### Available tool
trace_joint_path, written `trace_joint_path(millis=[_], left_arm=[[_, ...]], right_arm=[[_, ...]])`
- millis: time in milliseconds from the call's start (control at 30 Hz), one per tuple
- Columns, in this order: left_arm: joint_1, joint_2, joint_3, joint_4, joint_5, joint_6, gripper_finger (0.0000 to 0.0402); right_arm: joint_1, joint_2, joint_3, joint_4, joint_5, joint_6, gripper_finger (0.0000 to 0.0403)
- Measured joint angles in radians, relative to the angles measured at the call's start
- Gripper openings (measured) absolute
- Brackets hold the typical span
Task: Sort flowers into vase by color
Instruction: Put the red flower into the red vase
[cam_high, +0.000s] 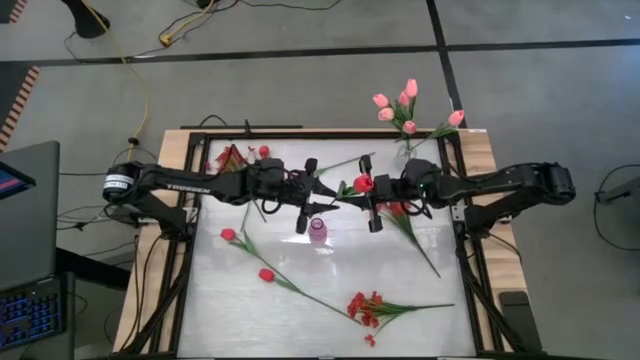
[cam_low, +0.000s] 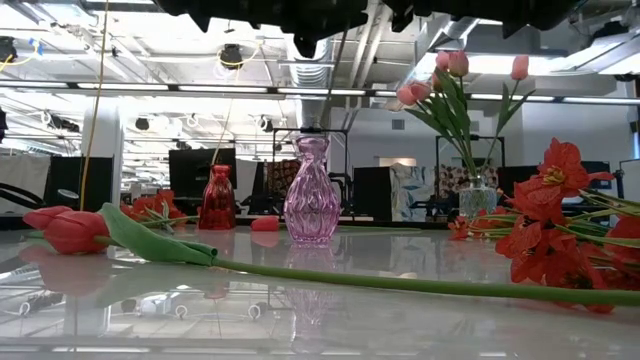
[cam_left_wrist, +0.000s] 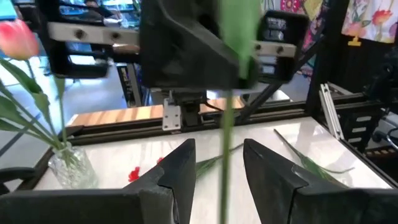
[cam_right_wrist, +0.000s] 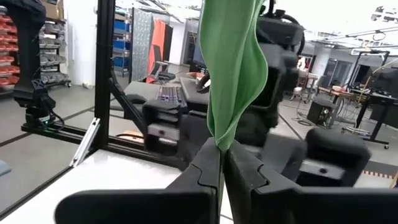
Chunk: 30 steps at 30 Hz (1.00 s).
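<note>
At frame centre, high view, left to right: left claw (cam_high: 303, 208), fingers parted around the green stem without pinching; red tulip (cam_high: 363, 184) held aloft; right claw (cam_high: 372, 210), clamped on that stem. Pink vase (cam_high: 318, 231) just below. Step: handover. Next: left claw closes, right releases.

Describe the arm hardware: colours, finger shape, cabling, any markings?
Both arms are dark, near-black, jointed links. The left arm carries white lettering along its link and a round silver-white label at its base. The right arm shows no readable markings. Left gripper fingers are dark, blocky wedges; right gripper fingers match, with stepped interlocking edges. Black cables run by both bases.
</note>
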<state>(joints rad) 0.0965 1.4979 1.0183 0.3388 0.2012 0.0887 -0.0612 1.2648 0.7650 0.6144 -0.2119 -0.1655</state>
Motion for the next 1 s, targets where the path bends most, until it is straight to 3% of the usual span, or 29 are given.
trace_joint_path(millis=[400,767,1000], left_arm=[[0.014,-0.008,0.0,-0.015,-0.003,0.006,0.0116],[0.017,-0.008,0.0,-0.011,0.003,0.03,0.0008],[0.017,-0.008,0.0,-0.011,0.003,0.024,0.0002]], right_arm=[[-0.027,-0.001,0.0,-0.039,0.003,-0.003,0.0037],[-0.026,-0.001,0.0,-0.038,0.003,0.0,0.005],[-0.026,-0.001,0.0,-0.051,0.003,0.0,0.0096]])
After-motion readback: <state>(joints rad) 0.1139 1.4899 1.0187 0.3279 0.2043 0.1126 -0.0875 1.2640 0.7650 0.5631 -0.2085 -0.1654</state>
